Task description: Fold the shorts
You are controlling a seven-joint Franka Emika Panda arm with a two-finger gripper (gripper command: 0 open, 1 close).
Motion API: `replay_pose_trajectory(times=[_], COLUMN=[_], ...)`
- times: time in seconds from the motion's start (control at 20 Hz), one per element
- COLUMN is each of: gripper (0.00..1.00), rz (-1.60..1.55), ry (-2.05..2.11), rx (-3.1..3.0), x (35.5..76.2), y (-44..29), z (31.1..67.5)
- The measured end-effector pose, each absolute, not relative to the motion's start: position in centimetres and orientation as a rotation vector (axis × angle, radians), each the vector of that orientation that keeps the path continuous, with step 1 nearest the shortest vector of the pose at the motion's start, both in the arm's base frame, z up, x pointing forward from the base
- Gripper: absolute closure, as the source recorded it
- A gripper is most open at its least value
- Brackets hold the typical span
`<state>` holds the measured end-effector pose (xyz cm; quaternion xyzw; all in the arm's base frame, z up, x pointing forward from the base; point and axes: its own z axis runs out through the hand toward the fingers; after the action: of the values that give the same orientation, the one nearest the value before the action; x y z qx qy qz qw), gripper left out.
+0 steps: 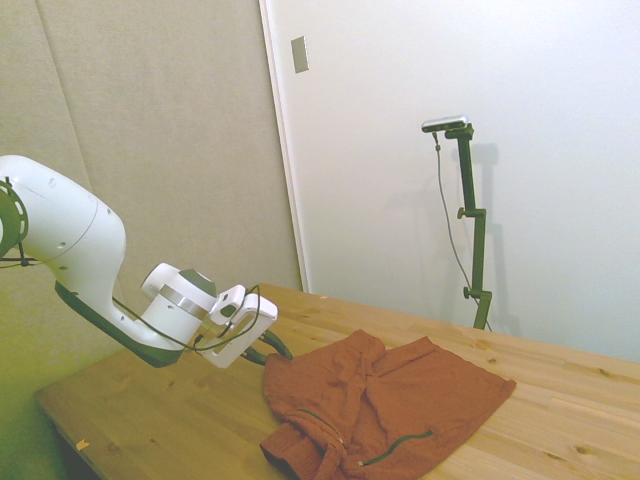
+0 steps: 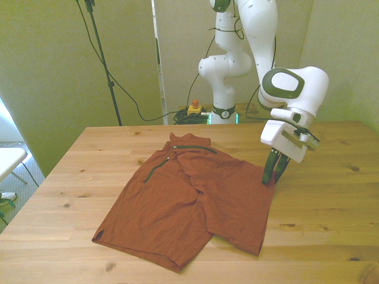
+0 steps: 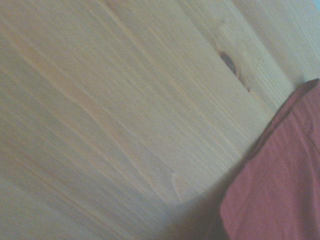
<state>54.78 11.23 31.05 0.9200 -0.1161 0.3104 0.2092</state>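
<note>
- Pale walls and a white door are seen behind a wooden desk [image 2: 331, 207].
- Rust-orange shorts [image 2: 189, 198] are spread flat across the middle of the front view, with a dark green cord [image 2: 192, 148] near the waistband.
- At that garment's edge on the front view's right, the end effector [image 2: 275, 175] is lowered, fingers about half open, closing on the fabric edge.
- Bare wood and a shorts corner [image 3: 280, 185] fill the wrist view.
</note>
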Motion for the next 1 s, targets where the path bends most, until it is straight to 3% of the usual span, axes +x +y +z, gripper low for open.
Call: replay_pose_trajectory(times=[0.55, 1.0], gripper=[1.0, 1.0], rz=[0.88, 1.03], ry=[-0.346, -0.524], rx=[2.562, 2.49], x=[55.1, 58.5], y=[10.9, 5.5], z=[31.1, 39.2])
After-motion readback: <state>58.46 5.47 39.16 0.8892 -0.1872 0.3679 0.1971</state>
